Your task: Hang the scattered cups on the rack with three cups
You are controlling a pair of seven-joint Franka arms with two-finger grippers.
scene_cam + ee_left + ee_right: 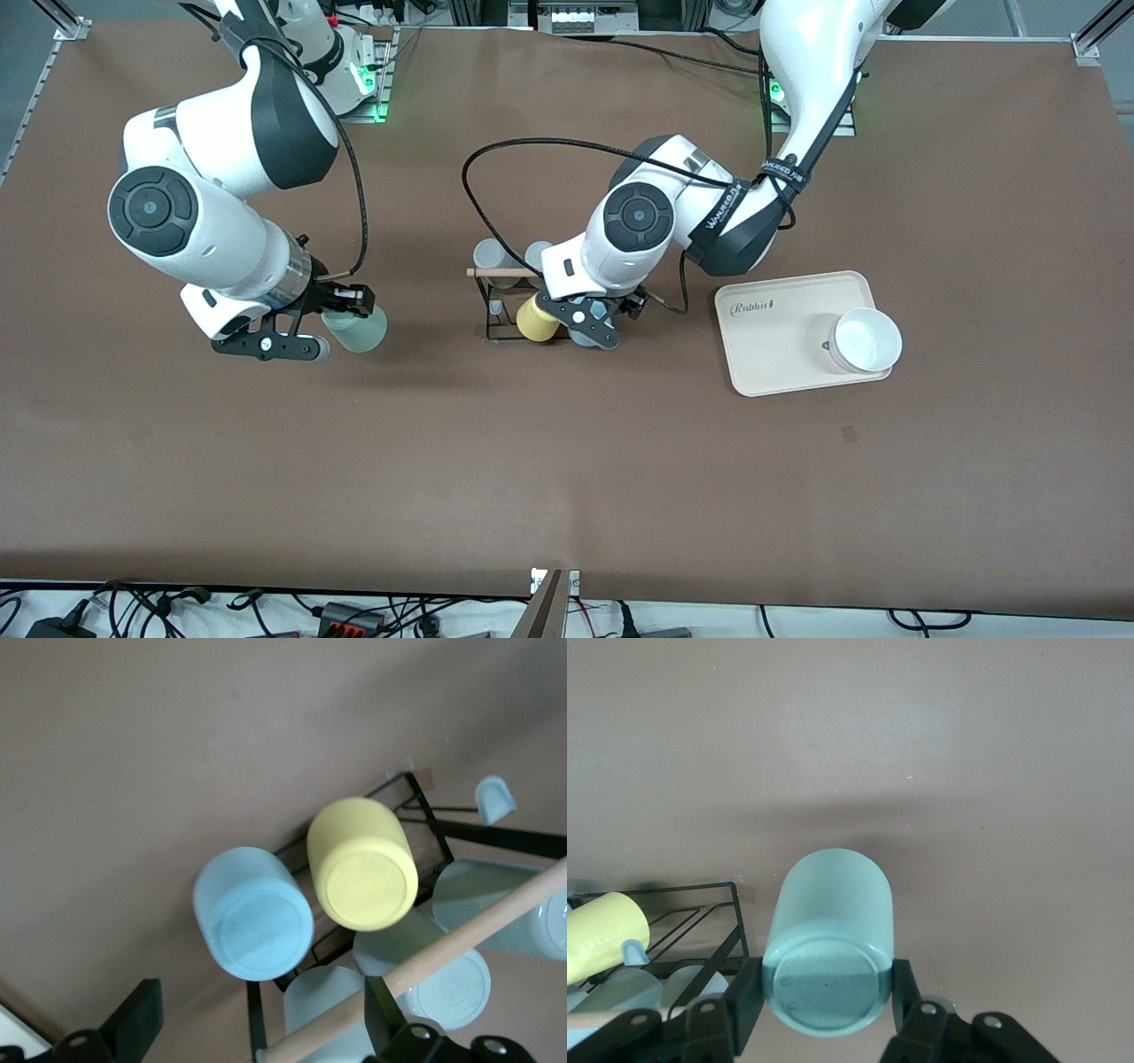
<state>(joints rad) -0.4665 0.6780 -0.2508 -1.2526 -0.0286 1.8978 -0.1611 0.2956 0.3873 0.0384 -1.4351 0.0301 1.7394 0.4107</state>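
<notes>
Lowest in the front view sits the beige tray [771, 332] at the left arm's end of the brown surface [567, 461], carrying a white bowl [866, 339] on the side toward that end.

Now the action: the right claw [306, 332] is clamped on the green cup [357, 329], hanging over bare surface toward the right arm's end, well apart from the rack [500, 306]. The right wrist view shows it plainly, the cup [828, 943] lying sideways with its base toward the camera, a black finger [740, 1001] pressed to either side.

Over at the middle, the left claw [595, 326] hovers right at the rack, and its fingers stand apart. In the left wrist view the blue cup [252, 914] sits mouth-down on a rack peg, just beside the yellow cup [363, 864], with no finger touching it; one dark finger [133, 1019] shows well clear of it. Three grey cups [443, 970] hang on the pegs under the wooden rod [425, 961] that crosses the rack's [416, 802] top.
</notes>
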